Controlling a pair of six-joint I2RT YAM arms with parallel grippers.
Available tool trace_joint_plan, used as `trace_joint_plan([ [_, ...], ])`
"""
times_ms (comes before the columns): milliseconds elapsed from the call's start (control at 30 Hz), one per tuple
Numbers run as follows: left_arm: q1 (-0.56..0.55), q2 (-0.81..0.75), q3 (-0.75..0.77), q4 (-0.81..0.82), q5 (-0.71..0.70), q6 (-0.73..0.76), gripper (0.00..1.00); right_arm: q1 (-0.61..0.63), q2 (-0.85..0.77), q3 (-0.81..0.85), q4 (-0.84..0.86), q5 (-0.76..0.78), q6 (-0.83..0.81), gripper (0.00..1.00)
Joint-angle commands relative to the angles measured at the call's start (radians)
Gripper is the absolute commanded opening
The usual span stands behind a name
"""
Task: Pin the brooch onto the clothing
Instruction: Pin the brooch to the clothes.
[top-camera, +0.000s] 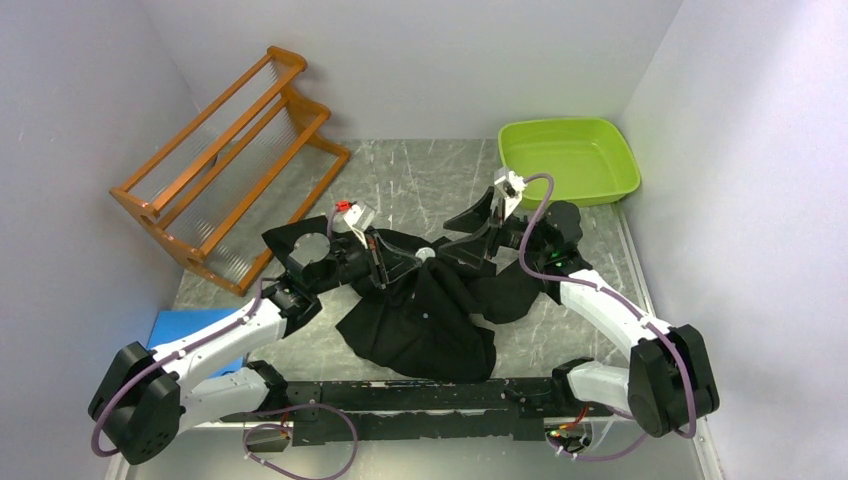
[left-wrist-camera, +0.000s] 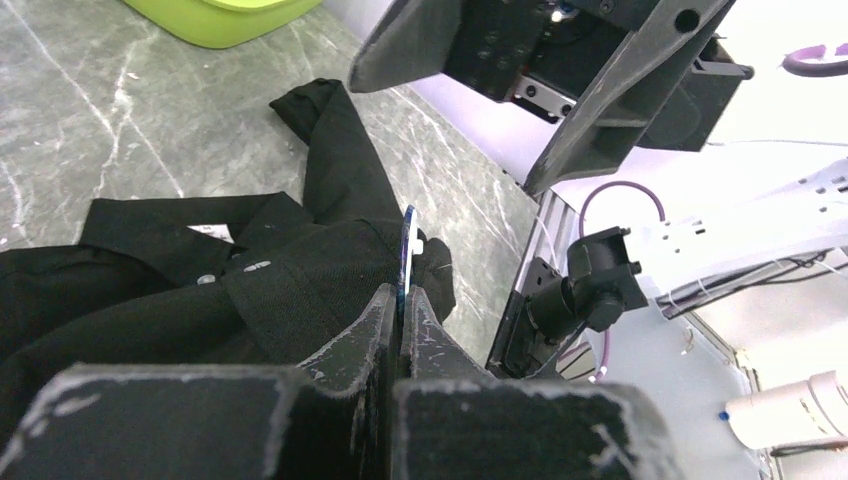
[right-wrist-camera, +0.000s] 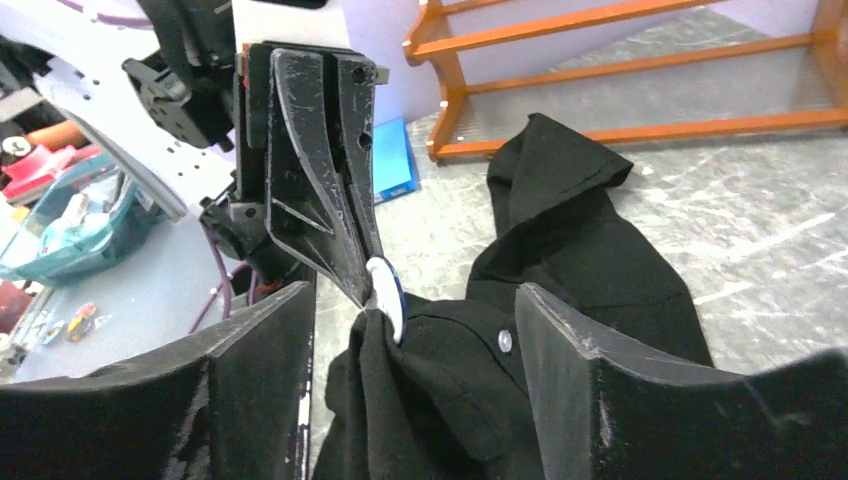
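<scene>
The clothing, a black collared shirt (top-camera: 430, 325), lies crumpled mid-table with a pale button (right-wrist-camera: 504, 341) showing. The brooch (right-wrist-camera: 386, 298), a small white disc with a blue rim, stands edge-on (left-wrist-camera: 408, 248) against a raised fold of the shirt. My left gripper (left-wrist-camera: 402, 296) is shut on the brooch's edge and comes in from the left (top-camera: 405, 260). My right gripper (right-wrist-camera: 415, 296) is open, both fingers short of the bunched fabric and the brooch, touching neither. In the top view it hovers just right of the brooch (top-camera: 425, 254).
An orange wooden rack (top-camera: 230, 160) stands at the back left, a green tub (top-camera: 570, 160) at the back right. A blue flat object (top-camera: 185, 335) lies near the left arm. Grey walls close in both sides.
</scene>
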Motion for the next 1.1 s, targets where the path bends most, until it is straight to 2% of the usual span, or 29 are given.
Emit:
trace_joint_plan([
  [0, 0.002, 0.002, 0.039, 0.070, 0.096, 0.022, 0.03, 0.001, 0.021, -0.010, 0.093, -0.104, -0.059, 0.85],
  [67, 0.002, 0.008, 0.051, 0.073, 0.140, 0.033, 0.02, 0.001, 0.040, -0.014, 0.138, -0.148, -0.046, 0.88],
  [167, 0.002, 0.014, 0.062, 0.090, 0.190, 0.044, 0.03, 0.001, 0.074, -0.011, 0.206, -0.208, -0.011, 0.88],
  [367, 0.001, 0.009, 0.088, 0.078, 0.219, 0.058, 0.03, 0.015, 0.147, -0.002, 0.373, -0.285, 0.112, 0.75],
  [700, 0.001, 0.012, 0.108, 0.052, 0.215, 0.068, 0.03, 0.044, 0.278, 0.010, 0.789, -0.319, 0.431, 0.70],
  [867, 0.002, 0.014, 0.116, 0.039, 0.214, 0.070, 0.03, 0.048, 0.359, 0.030, 0.978, -0.325, 0.594, 0.60],
  [1000, 0.002, 0.011, 0.120, 0.024, 0.209, 0.076, 0.03, 0.048, 0.377, 0.035, 0.996, -0.329, 0.614, 0.57],
  [1067, 0.002, 0.010, 0.121, 0.024, 0.207, 0.076, 0.03, 0.046, 0.360, 0.032, 0.946, -0.317, 0.582, 0.56],
])
